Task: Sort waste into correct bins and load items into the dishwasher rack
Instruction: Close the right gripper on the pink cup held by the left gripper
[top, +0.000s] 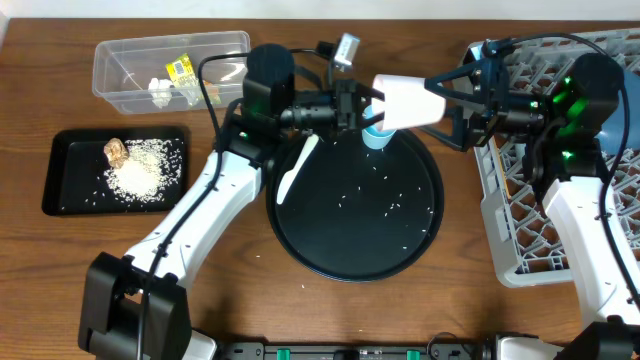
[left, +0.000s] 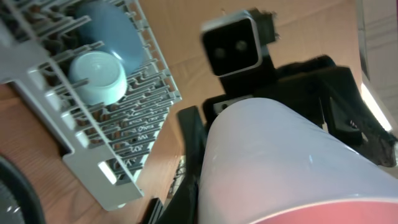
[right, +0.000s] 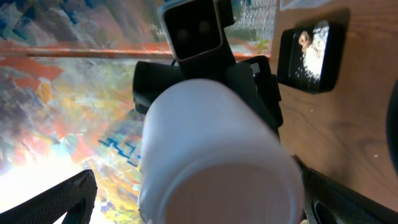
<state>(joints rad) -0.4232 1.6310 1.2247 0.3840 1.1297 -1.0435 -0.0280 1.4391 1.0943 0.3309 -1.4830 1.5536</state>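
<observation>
Overhead: the left gripper (top: 360, 104) pinches the small pink cup (top: 405, 101) by its rim, sideways above the far edge of the round black tray (top: 330, 235); the right gripper (top: 440, 104) stands wide open, fingers flanking its base.

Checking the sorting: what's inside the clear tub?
A yellow-green snack wrapper and a crumpled white tissue lie in the clear tub; a black cable covers part of one end.

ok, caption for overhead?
Left gripper holds the pink cup toward the open right gripper, above the round black tray.
</observation>
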